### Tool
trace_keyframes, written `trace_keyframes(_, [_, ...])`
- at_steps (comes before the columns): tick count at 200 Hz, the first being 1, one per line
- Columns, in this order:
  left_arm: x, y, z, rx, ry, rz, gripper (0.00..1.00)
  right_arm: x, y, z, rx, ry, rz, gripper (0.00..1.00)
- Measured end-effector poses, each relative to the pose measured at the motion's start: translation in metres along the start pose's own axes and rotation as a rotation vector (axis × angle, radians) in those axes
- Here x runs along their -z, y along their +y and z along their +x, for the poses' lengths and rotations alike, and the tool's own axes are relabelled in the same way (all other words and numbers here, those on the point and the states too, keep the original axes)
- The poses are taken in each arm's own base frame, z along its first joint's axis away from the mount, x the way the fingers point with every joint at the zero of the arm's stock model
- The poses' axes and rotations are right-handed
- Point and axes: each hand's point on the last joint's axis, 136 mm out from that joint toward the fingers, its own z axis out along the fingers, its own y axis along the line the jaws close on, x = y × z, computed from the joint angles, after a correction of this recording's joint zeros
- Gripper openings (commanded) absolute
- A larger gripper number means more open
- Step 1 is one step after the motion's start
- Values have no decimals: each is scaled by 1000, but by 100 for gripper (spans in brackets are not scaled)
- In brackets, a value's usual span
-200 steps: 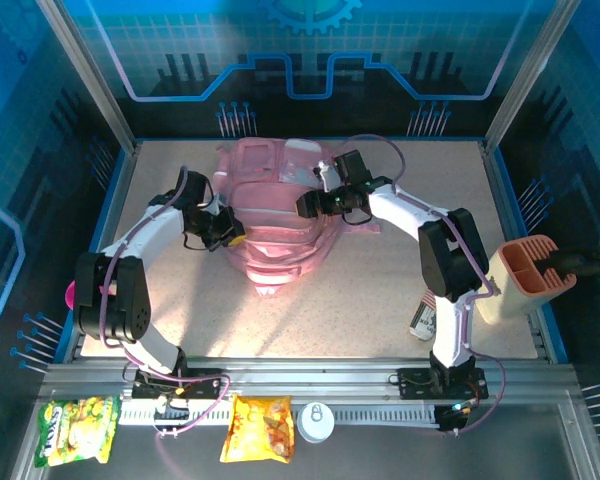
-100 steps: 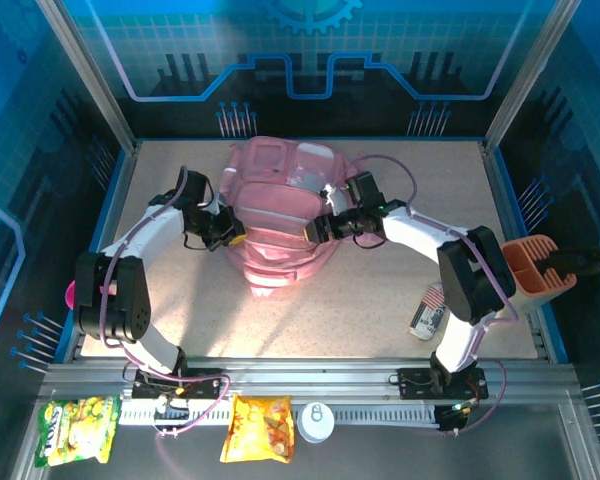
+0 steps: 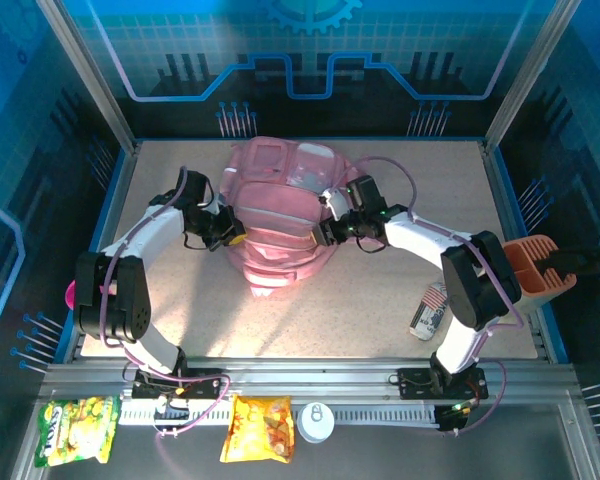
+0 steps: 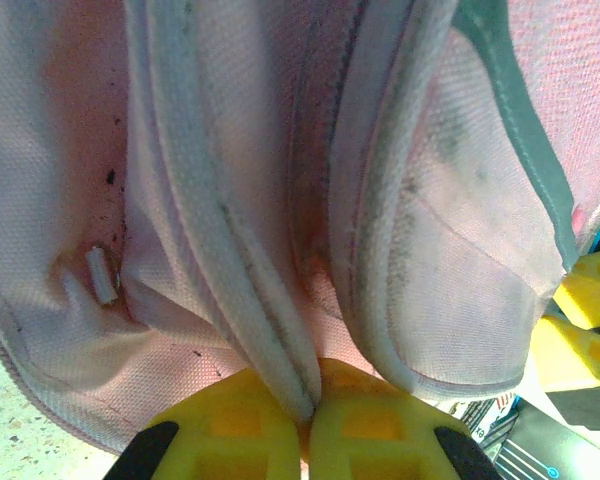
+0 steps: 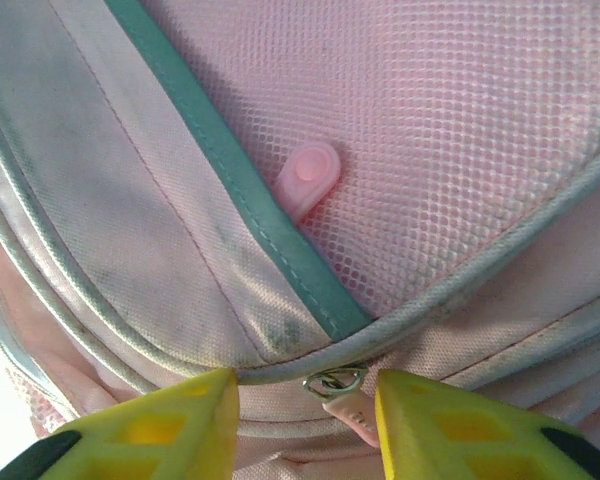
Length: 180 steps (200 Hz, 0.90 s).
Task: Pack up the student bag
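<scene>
No wording can be read with any certainty. The green crinkled plastic snack packet (image 3: pixel 78 430) lying on the metal rail in front of the bench carries large pale block letters across its top, too blurred to spell out. The yellow plastic snack packet (image 3: pixel 260 428) beside it shows printed artwork but no legible name. A small flat packet (image 3: pixel 430 308) on the bench bears a red-and-white striped, flag-like print. The blue back panel shows part of a cog-wheel emblem (image 3: pixel 310 12) at its top edge.
</scene>
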Motion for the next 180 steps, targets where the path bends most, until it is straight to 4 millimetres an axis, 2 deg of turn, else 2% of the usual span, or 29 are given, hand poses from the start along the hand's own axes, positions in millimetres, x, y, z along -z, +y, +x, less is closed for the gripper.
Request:
trace_keyframes(14, [0, 0, 0, 0, 0, 0, 3, -1, 1, 2, 35, 8, 10, 42])
trace_keyframes(57, [0, 0, 0, 4, 2, 2, 3, -2, -4, 5, 97, 24, 45, 57])
trace_keyframes(87, [0, -1, -1, 5, 3, 4, 3, -2, -6, 5, 118, 26, 62, 58])
trace_keyframes(150, [0, -2, -1, 7, 5, 6, 3, -10, -11, 11, 146, 54, 77, 44])
trace_keyframes(168, [0, -2, -1, 8, 7, 7, 3, -12, -13, 11, 151, 60, 86, 27])
trace_keyframes(180, [-1, -2, -1, 9, 7, 7, 3, -12, -14, 10, 157, 60, 87, 20])
